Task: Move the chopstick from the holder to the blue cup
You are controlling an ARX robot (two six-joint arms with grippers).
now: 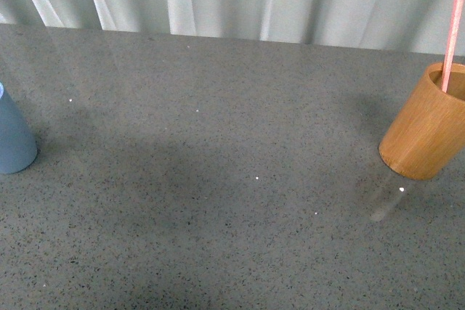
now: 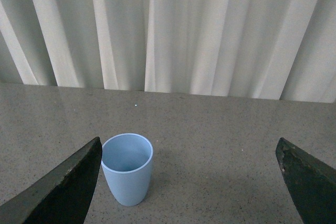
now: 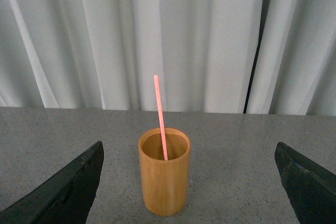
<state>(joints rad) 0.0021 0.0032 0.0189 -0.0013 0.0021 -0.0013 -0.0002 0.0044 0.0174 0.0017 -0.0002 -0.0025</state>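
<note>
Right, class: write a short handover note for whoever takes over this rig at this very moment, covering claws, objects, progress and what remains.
Left claw: open, empty, facing the blue cup.
Right claw: open, empty, facing the holder, not touching it.
The chopstick stands in the holder, on the right of the table; the cup sits upright and empty on the left.
Done: nothing.
To do: grasp the chopstick, lift it out, place it in the blue cup.
</note>
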